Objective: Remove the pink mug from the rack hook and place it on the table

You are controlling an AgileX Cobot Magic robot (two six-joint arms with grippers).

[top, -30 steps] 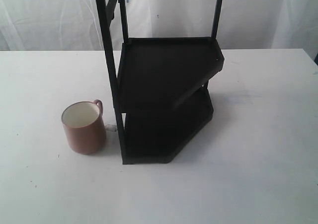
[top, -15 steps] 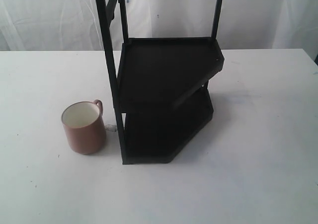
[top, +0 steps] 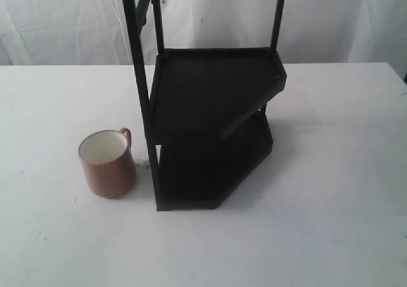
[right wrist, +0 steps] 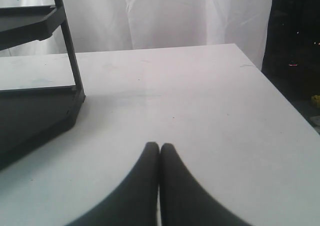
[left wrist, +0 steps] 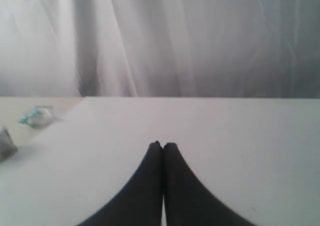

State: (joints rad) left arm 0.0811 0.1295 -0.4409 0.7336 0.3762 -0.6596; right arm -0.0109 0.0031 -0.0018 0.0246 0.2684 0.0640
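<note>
The pink mug (top: 107, 163) stands upright on the white table (top: 331, 191), just left of the black rack (top: 213, 125), its handle toward the rack's front post. A short black hook (top: 147, 0) juts out near the top of the rack's left posts, with nothing hanging on it. No gripper shows in the exterior view. My left gripper (left wrist: 163, 145) is shut and empty over bare tabletop. My right gripper (right wrist: 160, 146) is shut and empty too, with the rack's shelves (right wrist: 30, 105) off to one side.
A small white object (top: 142, 163) lies between the mug and the rack's post. White curtain (top: 63, 20) hangs behind the table. Small items (left wrist: 36, 116) lie past the table's edge in the left wrist view. The table's edge (right wrist: 280, 93) borders a dark drop in the right wrist view.
</note>
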